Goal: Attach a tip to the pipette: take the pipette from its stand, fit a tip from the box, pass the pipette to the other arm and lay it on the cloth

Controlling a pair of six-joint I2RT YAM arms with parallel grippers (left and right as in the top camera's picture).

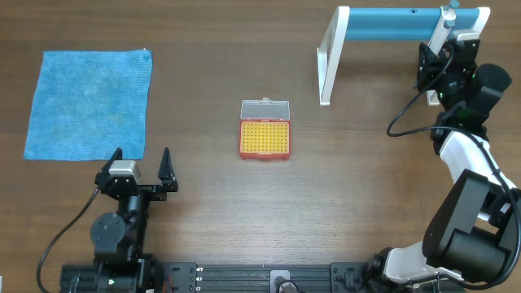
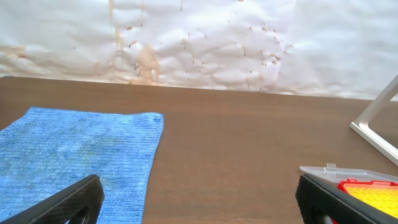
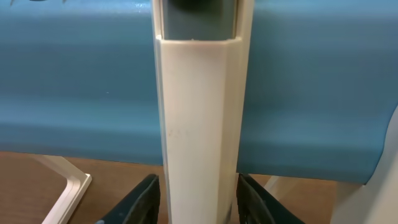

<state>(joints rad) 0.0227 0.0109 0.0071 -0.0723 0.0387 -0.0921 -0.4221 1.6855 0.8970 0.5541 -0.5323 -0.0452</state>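
— Where's your pipette?
— Upright on the blue stand (far right corner), with your right gripper closing around its cream body.
— And the left?
— Your left gripper sits spread wide, near the cloth.

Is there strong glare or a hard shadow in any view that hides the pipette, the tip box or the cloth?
Top view: even light, faint shadows, no glare on the tip box or the cloth. Left wrist view: bright backdrop, the table evenly lit. Right wrist view: the pipette, between the fingers, shows plainly; no glare on the blue stand.
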